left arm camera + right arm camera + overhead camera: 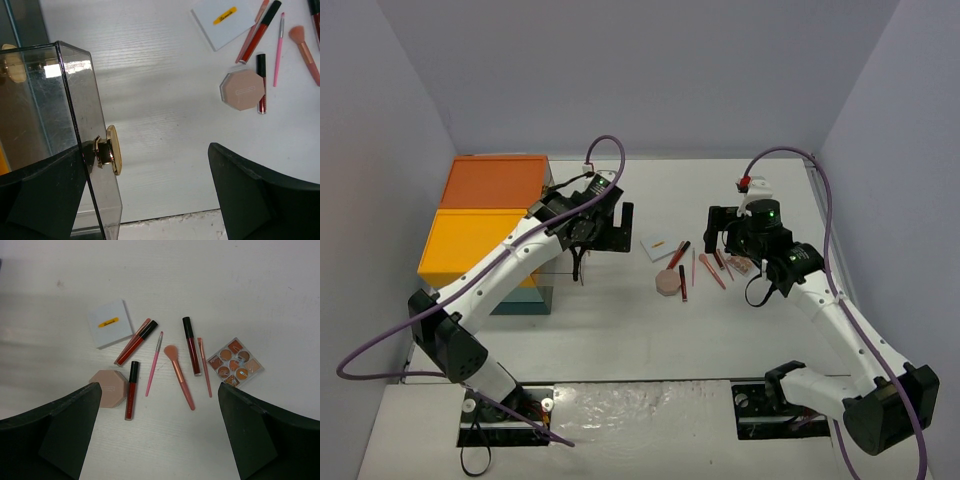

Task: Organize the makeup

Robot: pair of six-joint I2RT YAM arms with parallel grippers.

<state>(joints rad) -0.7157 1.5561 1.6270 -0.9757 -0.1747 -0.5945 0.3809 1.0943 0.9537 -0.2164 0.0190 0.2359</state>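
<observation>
A white table [620, 330] between pale walls carries the makeup [692, 264], clustered mid-table just left of the right gripper [722, 236]. The right wrist view sorts it out: a white card [109, 323], pink compact [107, 388], gloss tubes [131, 390], brushes [179, 375] and, at the right end, a palette [235, 361] that the arm partly hides from above. The left wrist view shows a glass case [50, 100] with a gold knob [111, 149], close by the left gripper [150, 200]. Both grippers gape wide, holding nothing. Bare tabletop lies between case and makeup and toward the near edge. An orange, yellow and teal box [470, 245] fills the far left side.
</observation>
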